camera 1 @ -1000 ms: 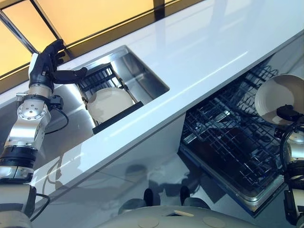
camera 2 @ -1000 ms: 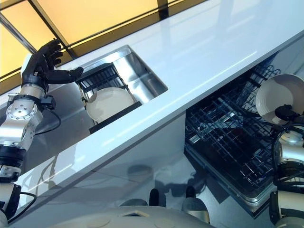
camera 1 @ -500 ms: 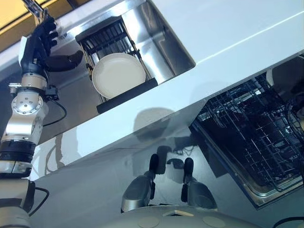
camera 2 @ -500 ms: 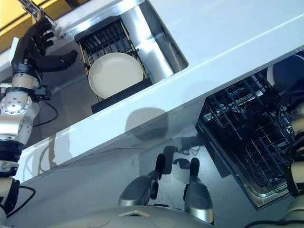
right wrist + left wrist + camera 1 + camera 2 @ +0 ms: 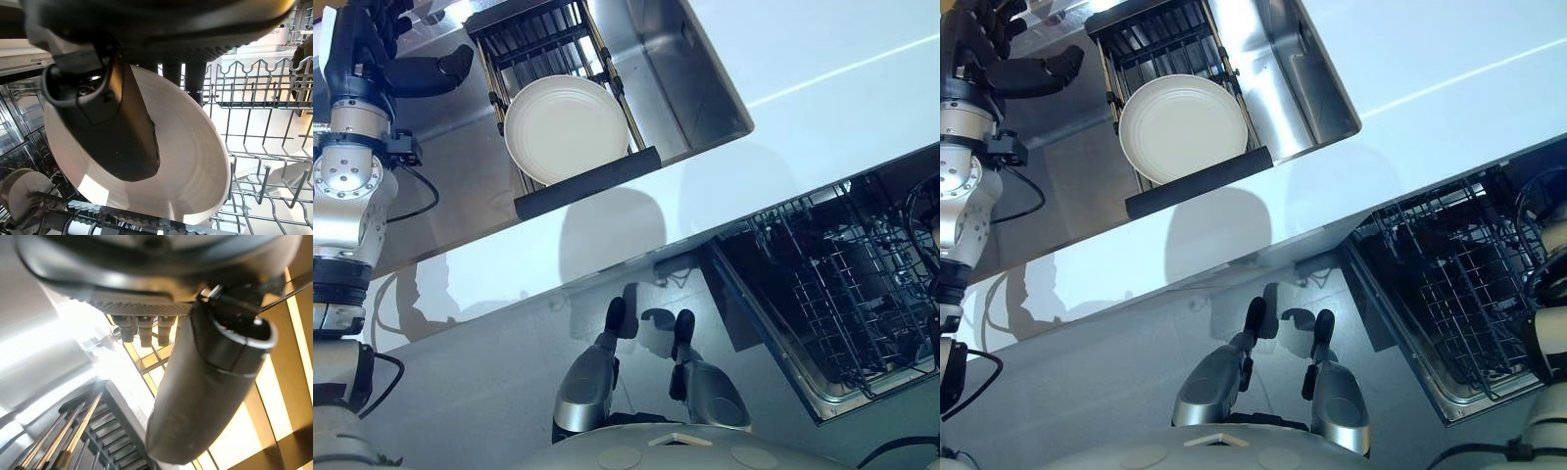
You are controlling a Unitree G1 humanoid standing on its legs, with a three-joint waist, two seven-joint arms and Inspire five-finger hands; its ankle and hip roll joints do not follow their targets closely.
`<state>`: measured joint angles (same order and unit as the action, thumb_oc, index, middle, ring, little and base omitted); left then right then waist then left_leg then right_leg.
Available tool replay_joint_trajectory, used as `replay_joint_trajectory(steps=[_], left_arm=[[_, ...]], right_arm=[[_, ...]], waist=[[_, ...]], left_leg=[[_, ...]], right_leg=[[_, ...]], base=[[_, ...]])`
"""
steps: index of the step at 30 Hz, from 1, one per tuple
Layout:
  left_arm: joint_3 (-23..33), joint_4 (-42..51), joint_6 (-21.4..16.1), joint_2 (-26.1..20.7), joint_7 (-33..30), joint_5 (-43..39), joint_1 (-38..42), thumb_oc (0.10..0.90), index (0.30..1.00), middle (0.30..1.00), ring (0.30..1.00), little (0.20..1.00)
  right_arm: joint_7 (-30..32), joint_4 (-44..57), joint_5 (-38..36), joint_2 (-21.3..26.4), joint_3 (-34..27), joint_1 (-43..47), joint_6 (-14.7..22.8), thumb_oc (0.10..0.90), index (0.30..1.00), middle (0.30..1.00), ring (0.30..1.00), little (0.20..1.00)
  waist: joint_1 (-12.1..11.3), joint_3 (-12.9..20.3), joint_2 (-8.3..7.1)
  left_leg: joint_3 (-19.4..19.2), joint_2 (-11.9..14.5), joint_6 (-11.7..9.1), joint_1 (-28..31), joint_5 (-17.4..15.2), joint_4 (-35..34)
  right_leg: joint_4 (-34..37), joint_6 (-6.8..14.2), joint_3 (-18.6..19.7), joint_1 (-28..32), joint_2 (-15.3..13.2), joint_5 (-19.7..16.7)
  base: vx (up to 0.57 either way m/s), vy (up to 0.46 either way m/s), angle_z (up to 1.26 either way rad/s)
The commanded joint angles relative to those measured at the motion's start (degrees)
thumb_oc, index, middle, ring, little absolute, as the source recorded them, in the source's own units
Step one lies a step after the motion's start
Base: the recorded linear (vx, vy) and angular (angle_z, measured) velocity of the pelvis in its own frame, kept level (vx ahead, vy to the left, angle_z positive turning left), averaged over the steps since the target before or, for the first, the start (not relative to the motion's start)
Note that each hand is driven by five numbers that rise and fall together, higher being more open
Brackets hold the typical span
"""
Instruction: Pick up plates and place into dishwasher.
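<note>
This is a kitchen. A long white countertop (image 5: pixel 822 88) runs across the scene with a stainless steel sink (image 5: pixel 685 69) sunk into it on the left, holding a dark dish rack (image 5: pixel 548 39). Below the counter on the right, a dishwasher (image 5: pixel 842 294) stands open with its wire rack (image 5: pixel 264 122) showing.

Bright, even light glares off the white tabletop (image 5: pixel 822 59) and the steel sink (image 5: pixel 705 78). A soft shadow falls on the tabletop's near edge. The left wrist view blooms white, its close robot hand (image 5: pixel 210 382) blurred.
</note>
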<state>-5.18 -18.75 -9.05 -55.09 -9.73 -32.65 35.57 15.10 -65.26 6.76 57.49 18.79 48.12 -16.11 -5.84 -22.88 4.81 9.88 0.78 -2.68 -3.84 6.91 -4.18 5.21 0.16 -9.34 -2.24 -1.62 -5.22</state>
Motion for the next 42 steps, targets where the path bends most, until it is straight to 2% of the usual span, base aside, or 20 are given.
replay_joint_trajectory(steps=[1,9,19,29,42], left_arm=[[1.86,3.43,-4.69,-6.23,-1.18,-1.98,7.65,0.800,0.900,0.900,0.900,0.900],[1.57,2.72,-4.22,-7.11,0.80,-2.90,8.03,0.800,0.900,0.900,0.900,0.900],[4.04,3.34,-4.79,-6.18,1.66,-1.42,3.66,0.800,0.900,0.900,0.900,0.900],[4.67,3.54,-4.13,-5.74,3.44,-1.32,1.57,0.800,0.900,0.900,0.900,0.900],[6.49,4.74,-2.81,-5.61,6.35,-1.80,-3.01,0.800,0.900,0.900,0.900,0.900]], right_arm=[[-5.74,-3.87,-2.01,-0.88,3.58,-2.63,-4.88,0.800,0.900,0.900,0.900,0.900],[-7.33,-4.57,-0.40,-0.79,3.67,-3.24,-2.90,0.800,0.900,0.900,0.900,0.900],[-6.38,4.29,1.85,-1.58,2.67,-5.79,-1.19,0.800,0.900,0.900,0.900,0.900],[-5.83,7.68,3.47,-1.31,0.68,-8.99,0.37,0.800,0.900,0.900,0.900,0.900],[-4.64,14.07,4.50,1.41,-4.10,-13.60,-1.78,0.800,0.900,0.900,0.900,0.900]], waist=[[0.26,3.90,-1.82],[-0.22,5.00,-2.49],[0.53,6.97,-2.91],[1.40,9.53,-2.86],[2.26,14.25,-3.40]], left_leg=[[-2.09,-3.33,1.37,-1.70,-2.44,2.70],[-2.57,-3.48,1.52,0.14,-2.53,1.94],[-2.98,-4.13,1.89,2.30,-3.03,0.85],[-3.67,-4.87,2.25,4.70,-3.80,0.06],[-4.65,-5.19,2.76,8.40,-5.29,-0.47]], right_leg=[[-7.43,-0.32,1.58,-1.16,-0.41,5.88],[-6.87,-0.05,1.09,0.35,-0.25,5.51],[-5.56,0.56,2.30,1.82,-0.19,4.83],[-4.08,1.35,3.52,3.91,-0.47,4.22],[-3.09,2.22,4.68,7.22,-0.75,4.27]], base=[[0.00,0.010,0.04],[0.00,0.005,0.01],[-0.01,0.053,-0.06],[0.00,0.068,-0.08],[0.04,0.060,-0.06]])
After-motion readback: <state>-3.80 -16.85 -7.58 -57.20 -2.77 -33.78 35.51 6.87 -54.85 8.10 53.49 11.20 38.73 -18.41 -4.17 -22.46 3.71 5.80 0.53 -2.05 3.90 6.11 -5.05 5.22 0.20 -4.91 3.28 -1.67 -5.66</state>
